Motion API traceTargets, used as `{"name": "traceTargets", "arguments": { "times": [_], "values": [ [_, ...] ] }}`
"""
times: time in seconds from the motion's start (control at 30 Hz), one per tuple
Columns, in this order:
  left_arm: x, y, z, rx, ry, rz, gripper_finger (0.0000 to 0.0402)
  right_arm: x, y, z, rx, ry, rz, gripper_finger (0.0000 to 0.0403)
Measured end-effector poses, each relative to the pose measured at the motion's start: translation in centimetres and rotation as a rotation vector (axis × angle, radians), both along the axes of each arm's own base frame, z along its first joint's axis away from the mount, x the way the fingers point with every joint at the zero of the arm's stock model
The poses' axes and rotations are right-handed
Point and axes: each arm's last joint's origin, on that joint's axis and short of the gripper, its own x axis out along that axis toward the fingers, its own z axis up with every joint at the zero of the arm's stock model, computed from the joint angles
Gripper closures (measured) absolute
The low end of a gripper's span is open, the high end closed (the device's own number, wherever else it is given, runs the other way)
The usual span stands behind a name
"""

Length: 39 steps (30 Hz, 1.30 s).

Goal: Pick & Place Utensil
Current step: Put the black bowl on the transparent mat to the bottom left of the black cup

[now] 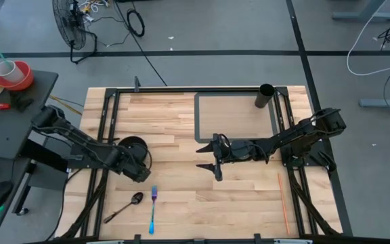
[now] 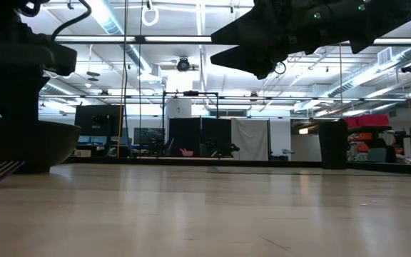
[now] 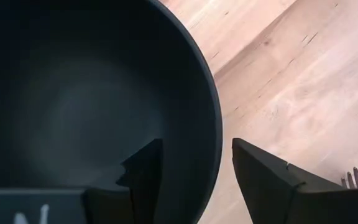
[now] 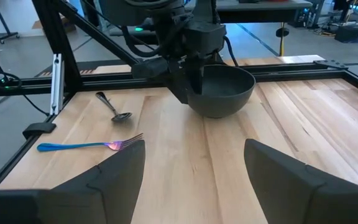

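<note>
Although neither utensil is held yet, both lie on the near-left part of the pale wooden plank table (image 1: 181, 203): a fork with a blue handle and iridescent purple tines (image 1: 153, 209) and, just beside it, a dark metal spoon (image 1: 124, 207). They sit close together without touching, as far as the high view shows. Judgement: both are light, stiff and thin, lying flat on the wood, so fingertips would likely have to pinch across the handle near its middle; smooth metal may slip or skate sideways under a shallow grip.

Near them stands a dark round bowl (image 4: 222, 90), with the left hand (image 3: 194, 180) at its rim, one finger inside the wall and one outside. Its jaws stand wide across that rim; whether they actually press the wall I cannot tell.

Farther off, the right hand (image 1: 217, 157) hovers over the table's middle, fingers spread and empty, pointing toward the bowl and utensils.

Other items: a grey rectangular mat (image 1: 235, 115) and a black upright cylinder cup (image 1: 265, 96) at the far side, a thin orange stick (image 1: 283, 202) at the right.

Beyond the table, a large lit workshop with ceiling strip lights.
</note>
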Motion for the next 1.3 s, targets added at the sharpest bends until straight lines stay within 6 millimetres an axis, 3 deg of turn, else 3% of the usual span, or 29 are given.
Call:
{"name": "traceTargets", "arguments": {
  "times": [0.27,0.73,0.87,1.03,1.3],
  "values": [
    [0.0,-0.1,0.0,-0.023,0.013,-0.007,0.0226,0.0,0.0,0.0,-0.005,0.000,0.001,0.0128],
    [0.0,-0.1,0.0,-0.015,0.014,-0.025,0.0385,0.0,0.0,0.0,-0.006,0.000,0.002,0.0128],
    [0.0,-0.1,0.0,-0.015,0.025,-0.058,0.0390,0.0,0.0,0.0,-0.003,0.000,0.003,0.0128],
    [0.2,-0.2,0.3,-0.046,0.043,-0.124,0.0363,0.0,0.2,0.0,-0.010,-0.003,0.011,0.0128],
    [2.5,0.5,3.3,-0.023,-0.048,-0.220,0.0391,-1.0,2.0,1.0,-0.111,-0.020,0.066,0.0128]
  ]
}}
